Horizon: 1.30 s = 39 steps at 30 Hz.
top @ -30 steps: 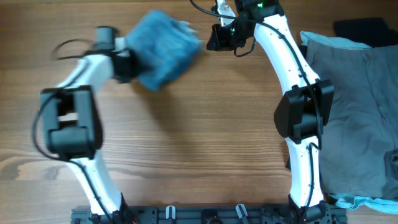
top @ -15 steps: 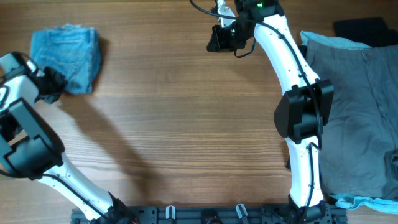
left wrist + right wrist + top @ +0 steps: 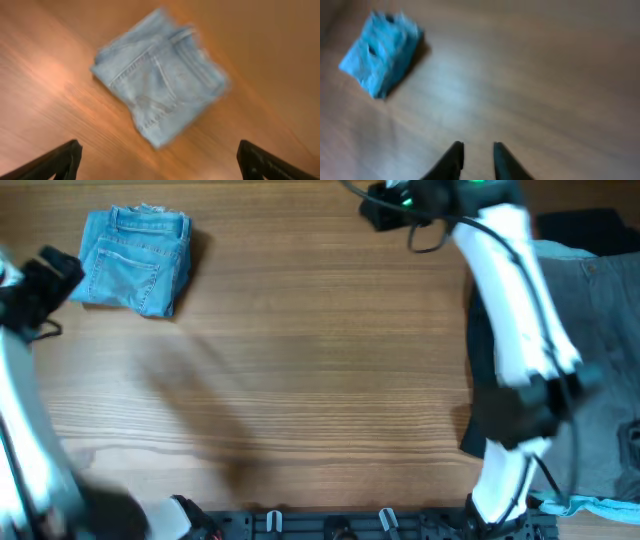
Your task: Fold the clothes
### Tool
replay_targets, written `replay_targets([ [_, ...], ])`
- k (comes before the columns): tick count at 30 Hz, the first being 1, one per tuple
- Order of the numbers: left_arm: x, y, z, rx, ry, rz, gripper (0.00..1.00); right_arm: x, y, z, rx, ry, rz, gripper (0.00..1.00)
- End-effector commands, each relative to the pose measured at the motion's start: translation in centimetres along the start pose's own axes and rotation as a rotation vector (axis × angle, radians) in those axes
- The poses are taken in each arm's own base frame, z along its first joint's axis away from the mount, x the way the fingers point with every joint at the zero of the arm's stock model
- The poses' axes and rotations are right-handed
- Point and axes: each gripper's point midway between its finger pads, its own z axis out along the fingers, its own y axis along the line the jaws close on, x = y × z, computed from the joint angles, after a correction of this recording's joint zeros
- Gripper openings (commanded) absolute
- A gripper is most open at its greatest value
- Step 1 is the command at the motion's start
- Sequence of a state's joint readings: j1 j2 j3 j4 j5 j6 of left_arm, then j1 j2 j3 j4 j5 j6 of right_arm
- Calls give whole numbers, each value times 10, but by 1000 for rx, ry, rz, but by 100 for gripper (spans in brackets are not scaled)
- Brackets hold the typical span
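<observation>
My left gripper [image 3: 159, 147] wide and empty, folded light-blue denim jeans [image 3: 160, 85] at its twelve o'clock; right gripper [image 3: 477, 147] narrow, empty.

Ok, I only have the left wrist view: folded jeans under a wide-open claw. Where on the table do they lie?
Observer: The folded jeans lie at the far left corner of the table, with nothing touching them.
Operator: Anything left to fold?
Observer: Yes, grey-khaki trousers lie spread out at the right edge, with a black garment beyond them.
Operator: And the other arm?
Observer: The right claw holds nothing; its fingers are slightly apart above bare wood.
</observation>
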<state>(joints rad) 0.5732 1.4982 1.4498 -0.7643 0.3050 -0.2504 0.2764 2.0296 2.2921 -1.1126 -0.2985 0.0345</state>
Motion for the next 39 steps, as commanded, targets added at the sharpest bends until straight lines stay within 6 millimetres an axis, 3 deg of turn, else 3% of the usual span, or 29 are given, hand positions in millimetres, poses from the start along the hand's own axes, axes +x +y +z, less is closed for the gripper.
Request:
replay_targets([
  [1, -1, -18, -136, -91, -257, 171, 100, -29, -5, -92, 177, -185, -71, 36],
  [4, 23, -28, -225, -99, -445, 197, 100, -39, 17, -158, 184, -313, -164, 55],
  [5, 33, -35, -257, -74, -532, 214, 100, -40, 27, -190, 190, -372, -205, 64],
  [6, 41, -40, -279, -57, -591, 226, 100, -38, 32, -209, 192, -403, -219, 70],
  [7, 50, -43, -299, -41, -646, 236, 100, -35, 37, -224, 193, -425, -223, 79],
  [8, 60, -46, -319, -24, -705, 248, 100, -29, 42, -241, 193, -444, -225, 99],
  [10, 78, -50, -349, 3, -795, 265, 100, -16, 50, -272, 199, -475, -232, 100],
  [13, 108, -53, -387, 40, -918, 288, 100, -7, 41, -304, 305, -521, -213, 99],
  [17, 138, -53, -418, 73, -1025, 307, 100, 15, 48, -311, 272, -481, -214, 100],
  [23, 146, -52, -425, 81, -1050, 312, 100, 42, 70, -291, 104, -356, -190, 100],
  [26, 149, -49, -418, 72, -1022, 307, 100, 37, 73, -310, 125, -428, -216, 100],
  [30, 162, -38, -397, 39, -914, 287, 100, 32, 61, -360, 281, -585, -217, 100],
  [33, 178, -26, -376, 5, -803, 266, 100, 27, 65, -376, 339, -629, -380, 100],
  [35, 194, -15, -359, -24, -704, 247, 100, 23, 76, -378, 328, -647, -517, 100],
  [39, 233, 7, -332, -82, -503, 209, 100, 28, 76, -359, 275, -631, -539, 100],
])
